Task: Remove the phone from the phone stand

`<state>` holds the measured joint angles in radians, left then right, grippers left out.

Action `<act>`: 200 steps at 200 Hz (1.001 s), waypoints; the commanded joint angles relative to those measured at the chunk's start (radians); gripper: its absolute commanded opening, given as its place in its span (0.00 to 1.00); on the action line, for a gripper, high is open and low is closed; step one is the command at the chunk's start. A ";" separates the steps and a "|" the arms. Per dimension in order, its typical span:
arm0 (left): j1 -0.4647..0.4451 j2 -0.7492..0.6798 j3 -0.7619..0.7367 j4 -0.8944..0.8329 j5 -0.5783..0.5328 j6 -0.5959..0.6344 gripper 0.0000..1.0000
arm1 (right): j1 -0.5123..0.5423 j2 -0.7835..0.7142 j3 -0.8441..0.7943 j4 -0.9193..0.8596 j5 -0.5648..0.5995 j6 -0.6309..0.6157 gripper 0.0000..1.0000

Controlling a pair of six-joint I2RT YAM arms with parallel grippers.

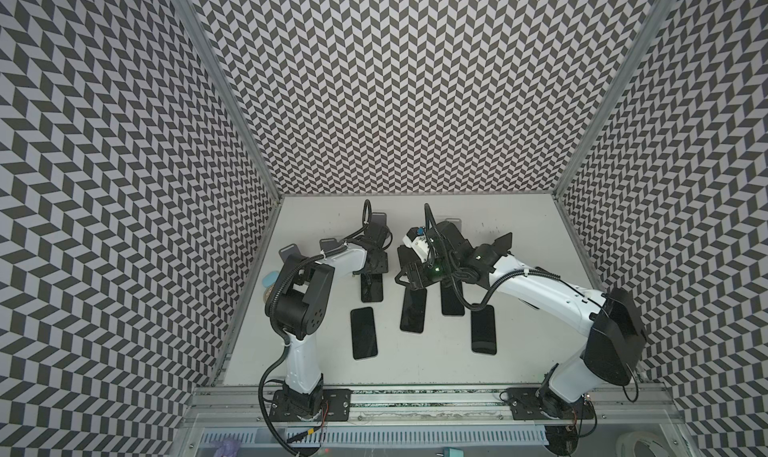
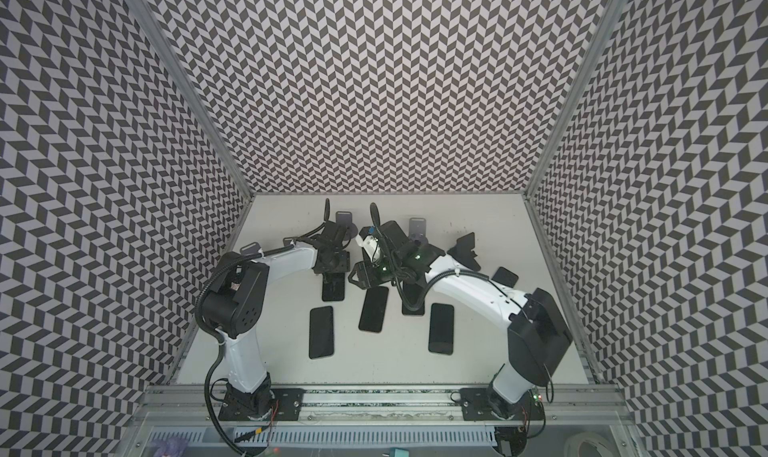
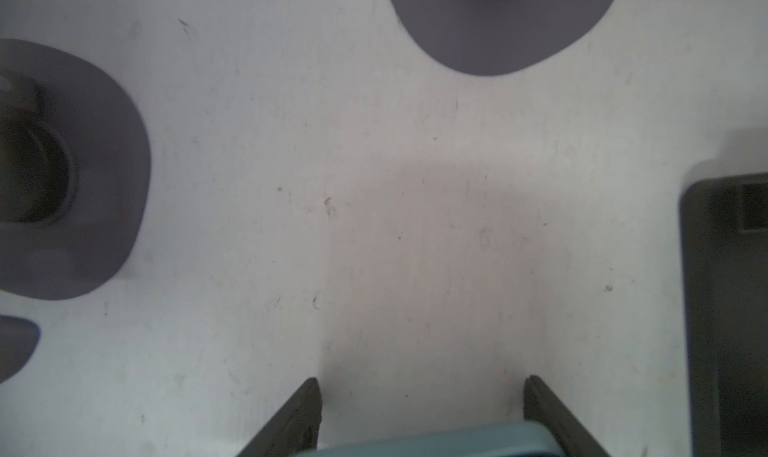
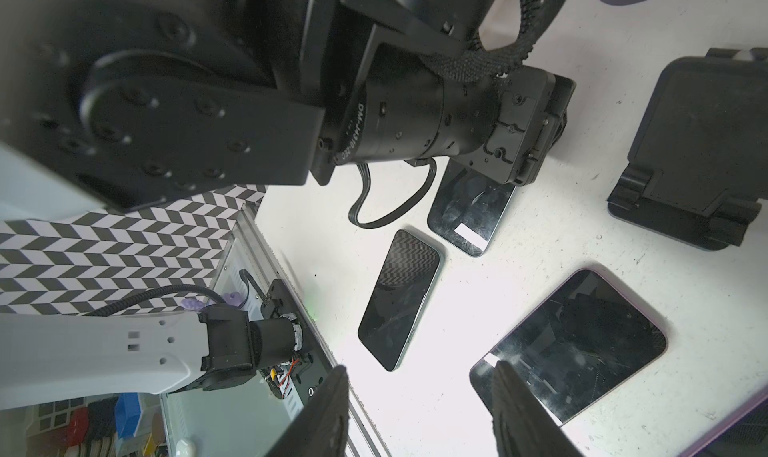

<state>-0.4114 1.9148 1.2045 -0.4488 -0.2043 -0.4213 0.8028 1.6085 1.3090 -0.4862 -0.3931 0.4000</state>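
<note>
Phone (image 4: 573,342) lies flat on the tabletop (image 4: 540,268) near the black stand (image 4: 698,143), already off it I'd say; my left tool (image 3: 422,381) and right tool (image 4: 422,367) hang spread, empty.

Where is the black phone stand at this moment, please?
In both top views the black phone stand stands right of centre on the table, just behind the right arm.
</note>
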 commanded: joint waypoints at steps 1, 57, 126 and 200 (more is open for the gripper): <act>0.007 0.049 -0.037 -0.022 -0.046 -0.013 0.69 | 0.003 -0.042 -0.008 0.041 0.010 -0.009 0.54; 0.007 0.052 -0.048 -0.024 -0.058 -0.005 0.73 | 0.004 -0.040 -0.009 0.044 0.004 -0.008 0.54; 0.007 0.065 -0.060 -0.026 -0.058 -0.004 0.75 | 0.004 -0.049 -0.012 0.040 0.010 -0.009 0.54; 0.005 0.079 -0.066 -0.024 -0.049 0.007 0.77 | 0.004 -0.048 -0.010 0.042 0.009 -0.011 0.54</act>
<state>-0.4114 1.9236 1.1877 -0.3847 -0.2348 -0.4236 0.8028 1.5917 1.3060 -0.4858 -0.3927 0.3996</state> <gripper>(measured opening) 0.773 0.541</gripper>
